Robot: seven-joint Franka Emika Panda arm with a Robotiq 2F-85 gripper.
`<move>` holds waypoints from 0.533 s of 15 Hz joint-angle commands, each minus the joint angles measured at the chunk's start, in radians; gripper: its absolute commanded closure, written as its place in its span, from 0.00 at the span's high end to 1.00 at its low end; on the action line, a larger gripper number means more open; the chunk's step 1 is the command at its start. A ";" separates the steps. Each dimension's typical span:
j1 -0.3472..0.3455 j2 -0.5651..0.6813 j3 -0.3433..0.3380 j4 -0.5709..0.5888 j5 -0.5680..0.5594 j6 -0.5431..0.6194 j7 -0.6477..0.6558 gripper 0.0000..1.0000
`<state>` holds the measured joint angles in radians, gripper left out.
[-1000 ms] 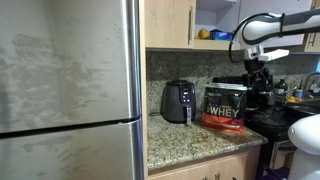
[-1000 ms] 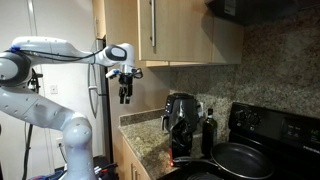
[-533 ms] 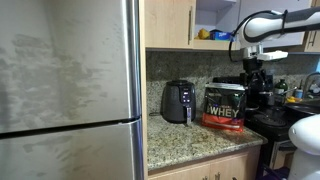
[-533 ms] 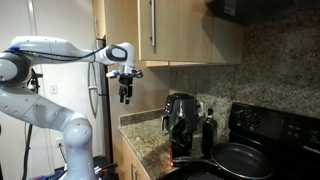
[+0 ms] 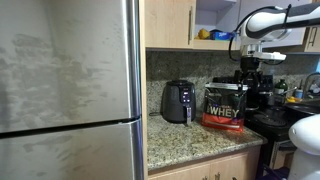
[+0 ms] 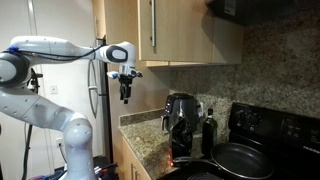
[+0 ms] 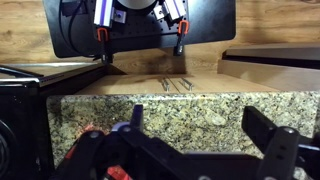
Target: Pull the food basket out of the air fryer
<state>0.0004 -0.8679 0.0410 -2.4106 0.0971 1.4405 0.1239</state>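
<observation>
Fryer (image 5: 178, 100) sits on the counter (image 5: 195, 142), mid-frame in both exterior views. The basket (image 5: 179, 113) looks fully seated, with its handle (image 5: 188, 110) facing out over the counter edge, so the pull path looks clear. WHEY bag (image 5: 225, 107) stands just beside it on the right of the frame, so a side approach looks tight and head-on is better.

Gripper (image 6: 124, 98) hangs fingers down, up and left of the fryer in an exterior view and well apart from it. My read: approach not begun.

In the wrist view the gripper (image 7: 200, 128) has its fingers (image 7: 262, 124) spread wide across the bottom of the frame. Nothing is between them, nothing touched, only granite below.
</observation>
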 commanded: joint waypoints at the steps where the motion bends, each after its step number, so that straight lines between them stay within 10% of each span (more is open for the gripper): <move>1: 0.026 0.040 -0.028 0.047 0.000 -0.138 -0.086 1.00; 8: 0.034 -0.029 -0.037 -0.034 0.011 0.164 -0.199 1.00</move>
<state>0.0426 -0.8671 0.0003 -2.4009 0.0990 1.4483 -0.0744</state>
